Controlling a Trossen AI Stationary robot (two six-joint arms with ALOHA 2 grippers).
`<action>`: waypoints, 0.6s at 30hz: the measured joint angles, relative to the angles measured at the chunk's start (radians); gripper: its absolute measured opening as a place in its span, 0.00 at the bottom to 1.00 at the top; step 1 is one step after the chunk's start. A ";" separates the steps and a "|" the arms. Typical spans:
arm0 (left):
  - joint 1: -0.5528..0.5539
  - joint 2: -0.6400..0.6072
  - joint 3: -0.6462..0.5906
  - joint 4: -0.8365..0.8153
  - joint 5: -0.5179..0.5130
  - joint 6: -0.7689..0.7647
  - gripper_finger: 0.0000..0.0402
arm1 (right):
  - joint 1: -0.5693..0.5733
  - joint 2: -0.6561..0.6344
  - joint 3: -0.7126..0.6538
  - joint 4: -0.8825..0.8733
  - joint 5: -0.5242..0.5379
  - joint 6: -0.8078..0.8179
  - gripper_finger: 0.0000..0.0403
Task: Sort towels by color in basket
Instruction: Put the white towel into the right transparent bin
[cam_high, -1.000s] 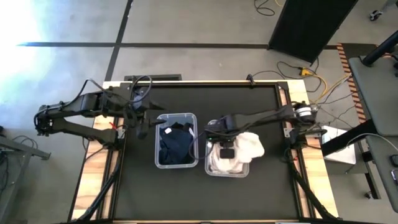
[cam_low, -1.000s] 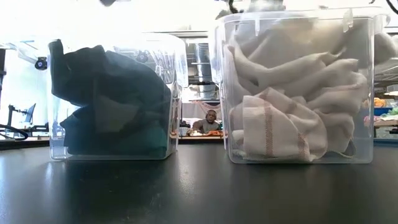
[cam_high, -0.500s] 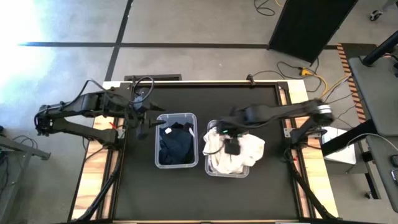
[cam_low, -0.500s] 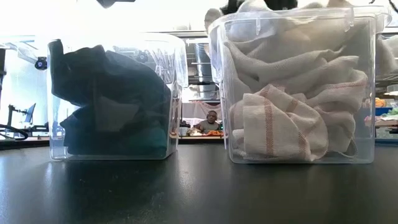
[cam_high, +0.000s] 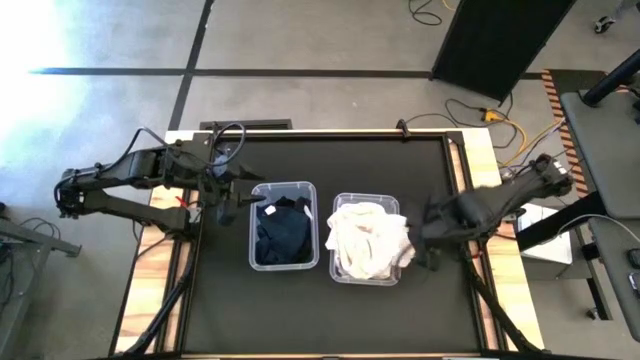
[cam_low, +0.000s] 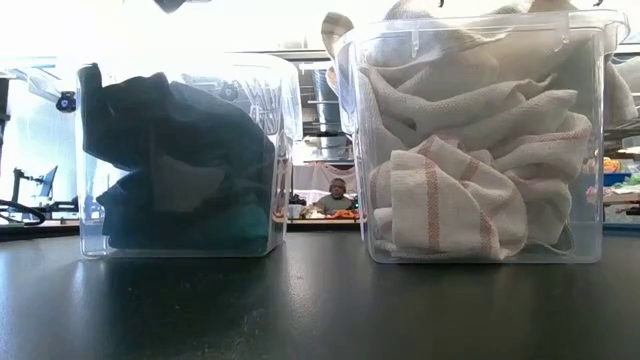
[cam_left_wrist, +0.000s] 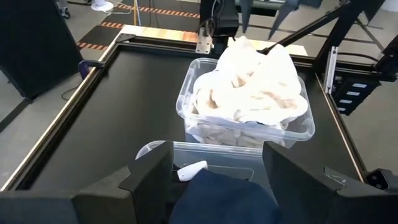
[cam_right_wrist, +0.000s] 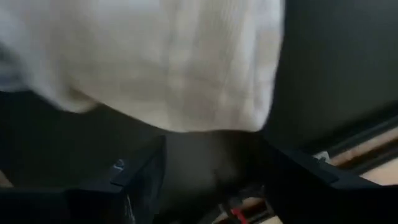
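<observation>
Overhead view. Right gripper (cam_high: 425, 240), lower right of centre: half a second ago it was over the white pile; now it has pulled back off the box to the bare mat beside it, fingers spread and holding nothing. White towels (cam_high: 370, 240), centre right: heaped in the clear right-hand box (cam_high: 341, 275), with one fold spilling over the rim on the side nearest the gripper. Dark towels (cam_high: 283, 232), centre: lying in the clear left-hand box (cam_high: 256, 262). Left gripper (cam_high: 232, 203), left of centre: waiting just beside the dark box, fingers apart and empty. Black table (cam_high: 330, 160): no loose towel visible on it.

Table-level view. White pile (cam_low: 470, 160), right half of frame: fills its box and rises past the rim, a red-striped towel pressed against the front wall. Dark pile, left half: sits lower in its box. A person is visible far back in the room, between the boxes.

Left wrist view. Both boxes in frame, white towels in the farther one, navy cloth at the lower edge beneath the spread fingers.

Right wrist view. White cloth fills the upper frame, hanging free of the parted fingers.

Judgement: the last light towel looks delivered and let go; sorting appears finished, apart from the overhanging fold.
</observation>
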 joint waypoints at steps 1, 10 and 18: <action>-0.002 0.000 0.000 0.000 0.000 0.000 0.58 | 0.026 -0.006 -0.026 -0.040 0.002 0.055 0.62; -0.004 0.001 -0.004 0.000 0.002 -0.008 0.58 | 0.105 0.015 -0.284 0.098 0.066 0.078 0.59; -0.003 0.000 -0.005 -0.001 0.001 0.011 0.58 | 0.103 0.012 -0.097 0.229 0.112 -0.064 0.56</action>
